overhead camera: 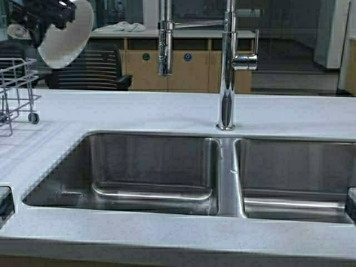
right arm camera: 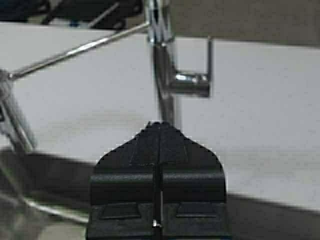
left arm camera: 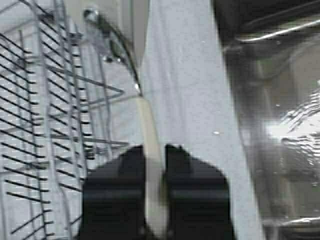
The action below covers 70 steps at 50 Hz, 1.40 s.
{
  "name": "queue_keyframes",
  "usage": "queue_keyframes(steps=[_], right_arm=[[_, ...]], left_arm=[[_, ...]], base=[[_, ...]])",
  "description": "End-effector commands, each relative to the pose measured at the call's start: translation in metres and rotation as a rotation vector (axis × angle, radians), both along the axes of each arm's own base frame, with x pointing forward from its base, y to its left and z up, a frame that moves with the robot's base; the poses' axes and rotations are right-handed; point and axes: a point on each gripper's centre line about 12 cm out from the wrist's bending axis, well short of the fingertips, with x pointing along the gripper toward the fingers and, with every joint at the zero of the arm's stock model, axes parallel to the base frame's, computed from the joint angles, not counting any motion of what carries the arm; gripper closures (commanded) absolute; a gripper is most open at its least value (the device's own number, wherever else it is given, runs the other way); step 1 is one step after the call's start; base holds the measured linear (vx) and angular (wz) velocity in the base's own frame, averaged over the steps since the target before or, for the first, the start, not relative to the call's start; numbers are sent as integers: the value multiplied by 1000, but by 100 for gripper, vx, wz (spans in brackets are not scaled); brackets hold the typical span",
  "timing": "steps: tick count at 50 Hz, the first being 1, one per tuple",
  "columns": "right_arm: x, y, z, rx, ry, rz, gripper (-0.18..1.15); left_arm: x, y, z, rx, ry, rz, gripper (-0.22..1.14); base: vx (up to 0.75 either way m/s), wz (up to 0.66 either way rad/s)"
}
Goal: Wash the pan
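The cream-white pan (overhead camera: 68,34) hangs tilted in the air at the far left, above the counter and next to the wire dish rack (overhead camera: 16,83). My left gripper (overhead camera: 47,12) holds it from above. In the left wrist view the left gripper (left arm camera: 155,150) is shut on the pan's cream handle (left arm camera: 146,122), with the rack and counter below. My right gripper (right arm camera: 160,125) is shut and holds nothing; it points toward the faucet (right arm camera: 162,75). In the high view only a dark part at the right edge (overhead camera: 351,204) shows of that arm.
A steel double sink (overhead camera: 150,133) fills the middle of the pale counter (overhead camera: 139,108). The tall chrome faucet (overhead camera: 227,67) stands behind the divider, its spray head (overhead camera: 164,47) hanging over the left basin. Cabinets and a chair lie beyond the counter.
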Motion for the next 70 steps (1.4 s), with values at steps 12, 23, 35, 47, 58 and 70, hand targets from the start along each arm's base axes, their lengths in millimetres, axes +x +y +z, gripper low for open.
queue_keyframes(steps=[12, 23, 35, 47, 58, 70], right_arm=[[2, 1, 16, 14, -47, 1, 92], [2, 1, 16, 19, -48, 0, 92], [3, 1, 17, 19, -49, 0, 92], [4, 1, 15, 19, -43, 0, 92], [4, 1, 12, 18, -35, 0, 92], [7, 2, 8, 14, -22, 0, 92]], left_arm=[[14, 85, 63, 75, -154, 158, 89], [16, 128, 48, 79, -115, 271, 89], [17, 151, 3, 83, 14, 327, 89], [18, 157, -53, 80, 176, 331, 89], [18, 171, -75, 91, 244, 355, 89], [17, 178, -83, 90, 267, 369, 88]], base=[[0, 1], [0, 2], [0, 2], [0, 1], [1, 2], [1, 1]])
